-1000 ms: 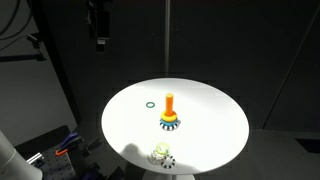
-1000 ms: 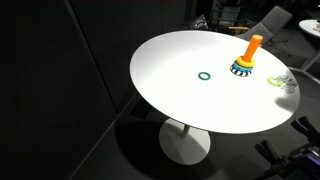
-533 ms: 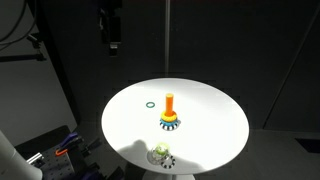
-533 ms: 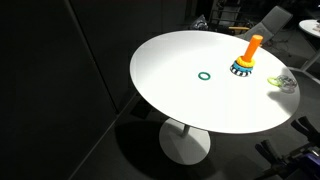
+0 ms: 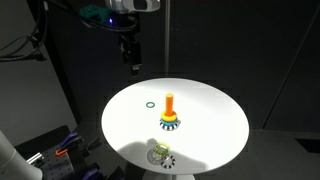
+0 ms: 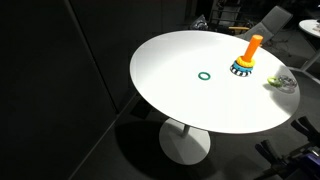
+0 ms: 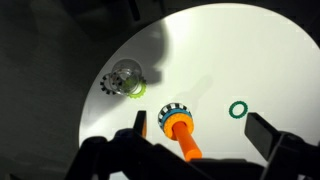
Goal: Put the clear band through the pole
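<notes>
The pole (image 5: 170, 105) is an upright orange peg on a base of stacked coloured rings, near the middle of the round white table (image 5: 215, 125). It also shows in the other exterior view (image 6: 250, 50) and in the wrist view (image 7: 180, 130). The clear band (image 7: 127, 75) lies in a small cluster at the table's edge, with a yellow-green ring and a black-and-white dotted ring. The cluster shows faintly in both exterior views (image 5: 160, 154) (image 6: 281, 80). My gripper (image 5: 130, 55) hangs high above the middle of the table. In the wrist view the gripper (image 7: 205, 130) is open and empty, with the pole between its fingers in the picture.
A small dark green ring (image 5: 149, 104) lies flat on the table beside the pole, and shows in the other exterior view (image 6: 205, 75) and in the wrist view (image 7: 238, 109). The surroundings are dark. Clutter (image 5: 55, 150) sits on the floor beside the table.
My gripper has moved right and downward in the exterior view, toward the table. The rings and the pole have not moved.
</notes>
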Motion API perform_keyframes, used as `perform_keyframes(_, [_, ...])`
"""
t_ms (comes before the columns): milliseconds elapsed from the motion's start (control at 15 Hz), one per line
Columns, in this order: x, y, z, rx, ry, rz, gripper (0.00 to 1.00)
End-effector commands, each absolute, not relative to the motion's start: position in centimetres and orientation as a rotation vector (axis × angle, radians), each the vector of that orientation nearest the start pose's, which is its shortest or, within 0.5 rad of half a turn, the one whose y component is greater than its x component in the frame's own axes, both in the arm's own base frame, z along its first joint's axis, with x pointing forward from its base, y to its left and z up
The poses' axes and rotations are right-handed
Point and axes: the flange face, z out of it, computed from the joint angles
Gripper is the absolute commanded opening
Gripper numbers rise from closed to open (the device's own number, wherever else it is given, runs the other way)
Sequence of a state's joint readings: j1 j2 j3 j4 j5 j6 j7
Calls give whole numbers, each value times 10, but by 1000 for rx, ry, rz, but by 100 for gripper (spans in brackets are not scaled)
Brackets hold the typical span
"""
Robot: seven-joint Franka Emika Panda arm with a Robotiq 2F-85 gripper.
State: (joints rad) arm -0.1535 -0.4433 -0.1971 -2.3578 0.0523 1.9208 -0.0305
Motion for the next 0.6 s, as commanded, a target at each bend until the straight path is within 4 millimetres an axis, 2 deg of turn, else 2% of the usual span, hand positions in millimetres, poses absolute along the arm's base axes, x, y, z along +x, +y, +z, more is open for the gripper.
perform_keyframes(0, [394,-160,460,-3035,484,-63,100])
perform_keyframes(267, [395,-178,420,-3095,470,-83,100])
perform_keyframes(533, [399,-192,392,-3114,476,-112,100])
